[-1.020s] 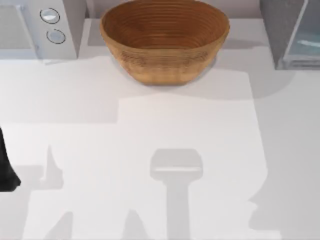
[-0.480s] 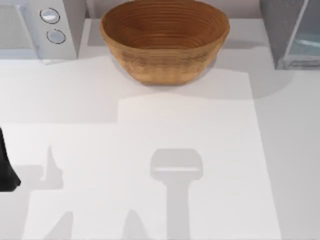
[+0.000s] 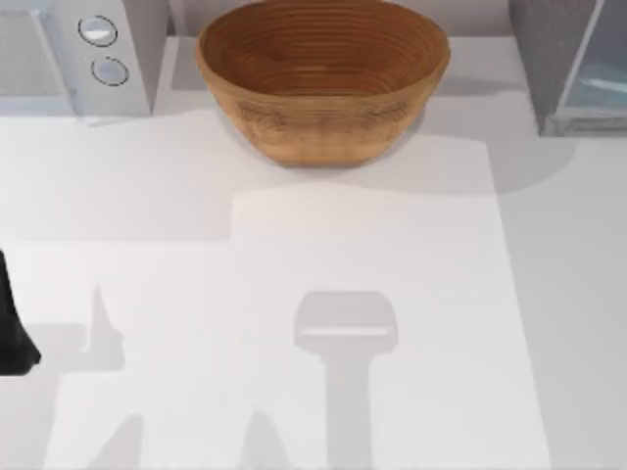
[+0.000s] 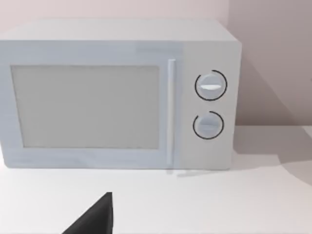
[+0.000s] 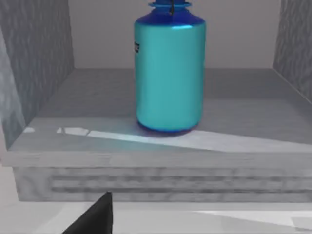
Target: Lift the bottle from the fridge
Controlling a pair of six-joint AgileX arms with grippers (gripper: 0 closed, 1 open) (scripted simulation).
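Inside the fridge [image 5: 44, 161], the bottle [image 5: 169, 73] stands upright on the grey speckled floor, toward the front edge, door open. Right gripper [image 5: 95, 217] faces it from just outside the front sill; one dark fingertip shows, jaw state cannot tell. Left gripper [image 4: 95, 218] faces the microwave [image 4: 117, 92], parked at the table's [image 3: 294, 255] left edge; state cannot tell. Wooden bowl [image 3: 323, 78] sits at the top centre.

Cyan-banded blue bottle [image 5: 169, 73]; grey speckled fridge [image 3: 549, 54] with pale bluish glass; ribbed brown wooden bowl [image 3: 323, 73]; light-grey microwave [image 4: 117, 95]; white table [image 3: 294, 255].
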